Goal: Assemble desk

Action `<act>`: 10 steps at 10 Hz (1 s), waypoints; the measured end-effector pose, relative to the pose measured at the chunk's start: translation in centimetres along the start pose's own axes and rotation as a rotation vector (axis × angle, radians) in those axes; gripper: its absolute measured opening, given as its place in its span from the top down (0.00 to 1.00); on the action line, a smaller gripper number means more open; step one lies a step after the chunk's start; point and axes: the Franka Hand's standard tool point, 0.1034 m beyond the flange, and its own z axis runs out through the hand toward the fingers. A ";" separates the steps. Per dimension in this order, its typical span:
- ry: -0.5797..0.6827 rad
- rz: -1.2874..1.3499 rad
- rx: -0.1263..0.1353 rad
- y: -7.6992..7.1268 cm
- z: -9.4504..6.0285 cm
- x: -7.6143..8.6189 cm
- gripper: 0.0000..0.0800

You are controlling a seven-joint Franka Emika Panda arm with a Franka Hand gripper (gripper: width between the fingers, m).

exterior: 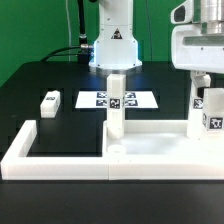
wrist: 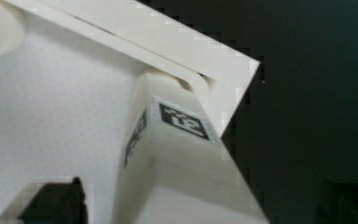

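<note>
The white desk tabletop (exterior: 150,138) lies flat at the front, inside the U-shaped border frame (exterior: 40,160). One white leg (exterior: 116,100) stands upright at its far-left corner. A second tagged leg (exterior: 212,112) stands upright at the tabletop's right end. My gripper (exterior: 203,88) hangs over this leg with its fingers on either side of the leg's top. In the wrist view the leg (wrist: 179,150) with its tag runs between the dark fingertips (wrist: 51,203). One fingertip is next to the leg and the other stands apart from it, so the jaws look open. A loose leg (exterior: 50,101) lies on the black table at the exterior view's left.
The marker board (exterior: 140,99) lies flat behind the upright leg. The robot base (exterior: 113,45) stands at the back centre. The border frame's front bar (exterior: 110,166) runs along the table's near edge.
</note>
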 end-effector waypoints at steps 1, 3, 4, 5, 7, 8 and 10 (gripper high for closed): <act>0.000 -0.071 0.000 0.0 0.0 0.0 0.19; 0.026 -0.369 0.009 0.0 -0.1 0.8 0.19; 0.051 -0.589 0.008 0.0 0.0 0.9 0.19; 0.059 -0.716 0.008 0.0 0.2 0.7 0.19; 0.062 -1.003 -0.028 0.3 0.7 -0.5 0.19; 0.069 -1.047 -0.027 0.4 0.9 -0.9 0.19; 0.071 -1.021 -0.027 0.5 0.9 -0.5 0.25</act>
